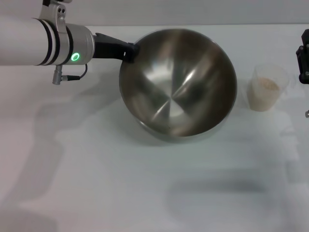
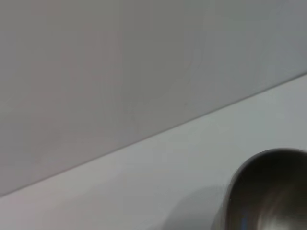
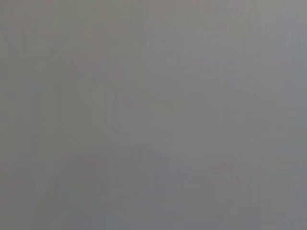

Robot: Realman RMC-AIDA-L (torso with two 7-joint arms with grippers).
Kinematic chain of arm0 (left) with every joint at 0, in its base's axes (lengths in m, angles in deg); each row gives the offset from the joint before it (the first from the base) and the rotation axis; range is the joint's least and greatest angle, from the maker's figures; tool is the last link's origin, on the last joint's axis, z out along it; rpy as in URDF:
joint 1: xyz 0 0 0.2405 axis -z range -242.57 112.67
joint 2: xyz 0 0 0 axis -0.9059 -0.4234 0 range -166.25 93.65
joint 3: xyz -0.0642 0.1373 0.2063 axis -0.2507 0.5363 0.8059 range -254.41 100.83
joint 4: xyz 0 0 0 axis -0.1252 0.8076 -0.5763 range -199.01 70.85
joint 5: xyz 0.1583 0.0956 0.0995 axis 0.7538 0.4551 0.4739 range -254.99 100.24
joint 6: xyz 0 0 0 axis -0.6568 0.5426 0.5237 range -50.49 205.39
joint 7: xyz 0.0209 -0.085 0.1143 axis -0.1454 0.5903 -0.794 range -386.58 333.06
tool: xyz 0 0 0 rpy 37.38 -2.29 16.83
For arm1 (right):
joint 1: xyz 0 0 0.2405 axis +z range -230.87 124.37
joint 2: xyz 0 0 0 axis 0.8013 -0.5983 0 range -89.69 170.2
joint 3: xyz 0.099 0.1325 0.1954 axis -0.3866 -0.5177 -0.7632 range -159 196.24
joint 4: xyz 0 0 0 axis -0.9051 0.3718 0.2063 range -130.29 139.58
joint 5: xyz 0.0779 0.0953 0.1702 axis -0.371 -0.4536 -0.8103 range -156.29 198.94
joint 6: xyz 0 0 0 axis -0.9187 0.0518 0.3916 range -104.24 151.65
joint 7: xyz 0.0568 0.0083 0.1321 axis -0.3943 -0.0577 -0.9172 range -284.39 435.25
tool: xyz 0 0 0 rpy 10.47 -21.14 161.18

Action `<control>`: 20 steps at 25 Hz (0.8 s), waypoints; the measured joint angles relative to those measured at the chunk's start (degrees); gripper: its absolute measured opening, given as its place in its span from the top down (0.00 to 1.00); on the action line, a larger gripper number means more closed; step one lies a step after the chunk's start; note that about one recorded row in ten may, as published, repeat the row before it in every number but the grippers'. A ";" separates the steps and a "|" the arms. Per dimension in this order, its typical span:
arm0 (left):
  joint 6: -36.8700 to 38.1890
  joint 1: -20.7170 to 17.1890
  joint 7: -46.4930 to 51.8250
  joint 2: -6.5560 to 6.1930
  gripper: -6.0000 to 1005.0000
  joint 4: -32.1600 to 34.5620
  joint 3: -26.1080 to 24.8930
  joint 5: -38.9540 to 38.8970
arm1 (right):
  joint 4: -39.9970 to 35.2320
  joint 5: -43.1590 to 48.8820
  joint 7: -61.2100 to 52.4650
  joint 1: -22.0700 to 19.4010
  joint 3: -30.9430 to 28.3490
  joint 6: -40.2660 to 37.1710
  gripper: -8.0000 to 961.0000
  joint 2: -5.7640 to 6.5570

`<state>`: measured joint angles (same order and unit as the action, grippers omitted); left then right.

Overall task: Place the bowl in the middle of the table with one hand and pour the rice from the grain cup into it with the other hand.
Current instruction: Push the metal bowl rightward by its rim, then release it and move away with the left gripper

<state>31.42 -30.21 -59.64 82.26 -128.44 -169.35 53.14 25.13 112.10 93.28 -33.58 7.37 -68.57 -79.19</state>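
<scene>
The large steel bowl [image 1: 177,82] is near the middle of the white table [image 1: 96,183], a little to the back, and looks tilted with its far left rim raised. My left gripper [image 1: 129,51] reaches in from the left and is shut on that rim. Part of the bowl also shows in the left wrist view [image 2: 268,191]. The clear grain cup [image 1: 267,88] stands upright to the right of the bowl, with pale rice [image 1: 268,84] inside. My right gripper [image 1: 304,55] shows only as a black piece at the right edge, just beyond the cup and apart from it.
The table's far edge runs just behind the bowl [image 1: 193,25]. In the left wrist view the table [image 2: 144,182] meets a plain grey wall [image 2: 120,62]. The right wrist view shows only flat grey.
</scene>
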 joint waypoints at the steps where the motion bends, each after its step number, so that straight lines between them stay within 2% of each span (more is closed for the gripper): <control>1: 0.71 -0.14 0.00 0.00 0.95 0.04 0.20 -0.01 | 0.00 0.00 0.00 0.02 0.00 0.00 0.41 0.00; 6: 2.76 -0.50 -0.08 0.00 0.95 0.14 0.67 -0.01 | -0.01 0.00 0.00 0.02 0.00 0.00 0.41 0.00; 13: 7.73 -2.29 -0.15 0.08 0.84 -0.30 1.54 -0.02 | -0.01 0.00 0.00 0.06 0.00 -0.01 0.41 0.00; 17: 14.18 -5.57 -0.16 0.08 0.80 -2.87 3.99 -0.02 | -0.04 0.00 0.00 0.17 0.00 -0.11 0.41 0.00; 18: 16.82 -6.74 -0.17 0.07 0.77 -3.82 5.16 -0.02 | -0.04 0.00 0.00 0.17 0.00 -0.11 0.41 0.00; 19: 22.48 -8.97 -0.17 -0.01 0.74 -5.31 7.66 0.03 | -0.10 0.00 0.01 0.18 0.00 -0.15 0.41 0.00; 20: 22.48 -8.97 -0.17 -0.01 0.74 -5.31 7.66 0.03 | -0.10 0.00 0.01 0.18 0.00 -0.15 0.41 0.00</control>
<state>53.90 -39.18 -59.81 82.25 -133.75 -161.69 53.17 25.03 112.11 93.28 -33.40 7.37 -68.73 -79.19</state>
